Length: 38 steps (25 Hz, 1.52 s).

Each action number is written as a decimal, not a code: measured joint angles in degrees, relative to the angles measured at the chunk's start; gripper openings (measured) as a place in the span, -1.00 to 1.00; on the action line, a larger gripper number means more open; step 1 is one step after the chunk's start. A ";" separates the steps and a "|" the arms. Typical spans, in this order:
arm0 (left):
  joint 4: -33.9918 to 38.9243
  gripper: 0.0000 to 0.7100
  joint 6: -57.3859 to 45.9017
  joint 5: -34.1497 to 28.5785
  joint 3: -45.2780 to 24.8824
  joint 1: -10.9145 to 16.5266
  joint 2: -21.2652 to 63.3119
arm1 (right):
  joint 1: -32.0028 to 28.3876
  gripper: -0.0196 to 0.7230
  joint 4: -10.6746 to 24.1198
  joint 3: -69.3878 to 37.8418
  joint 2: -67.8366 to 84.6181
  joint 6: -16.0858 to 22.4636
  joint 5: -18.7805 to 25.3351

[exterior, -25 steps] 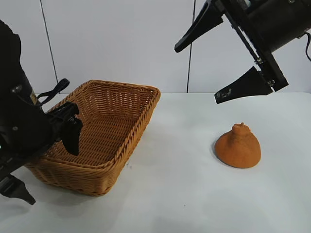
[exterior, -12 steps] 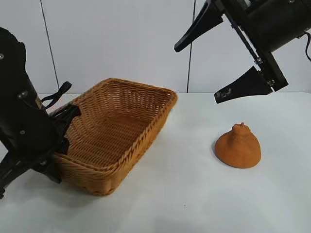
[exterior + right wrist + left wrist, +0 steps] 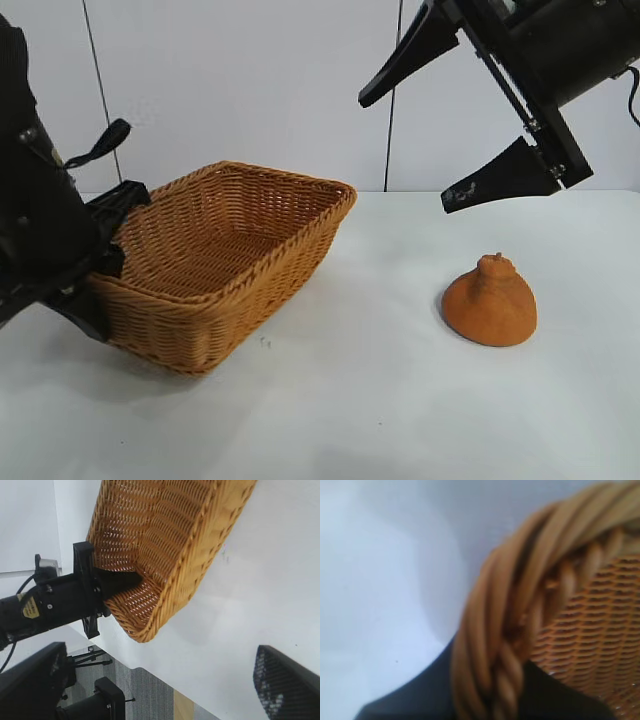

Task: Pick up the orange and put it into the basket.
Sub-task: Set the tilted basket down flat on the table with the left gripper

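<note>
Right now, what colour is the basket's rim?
Tan-brown braided wicker rim, clearest in the left wrist view.

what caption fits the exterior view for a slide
Left gripper clamps the basket rim; open right gripper hangs above the orange on the table.

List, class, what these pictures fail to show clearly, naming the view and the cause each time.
- Exterior view: the left claw, shut on the tan woven wicker basket's rim; the basket wall hides its inner finger.
- Left wrist view: the braided rim is blurred and crosses the frame.
- Right wrist view: the wide-open right claw is cut off by the edge.
- Wrist views: the dull-orange, knobbed orange lies outside both.
</note>
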State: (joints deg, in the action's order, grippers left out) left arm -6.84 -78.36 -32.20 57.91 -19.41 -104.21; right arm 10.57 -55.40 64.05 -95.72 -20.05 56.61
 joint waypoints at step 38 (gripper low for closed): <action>-15.55 -0.75 77.21 -17.99 20.92 11.61 -16.49 | 0.00 0.92 -0.05 0.00 0.00 0.00 0.71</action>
State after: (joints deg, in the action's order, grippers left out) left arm -22.39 -1.15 -50.19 78.82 -7.80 -120.71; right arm 10.57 -55.45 64.05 -95.72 -20.05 57.32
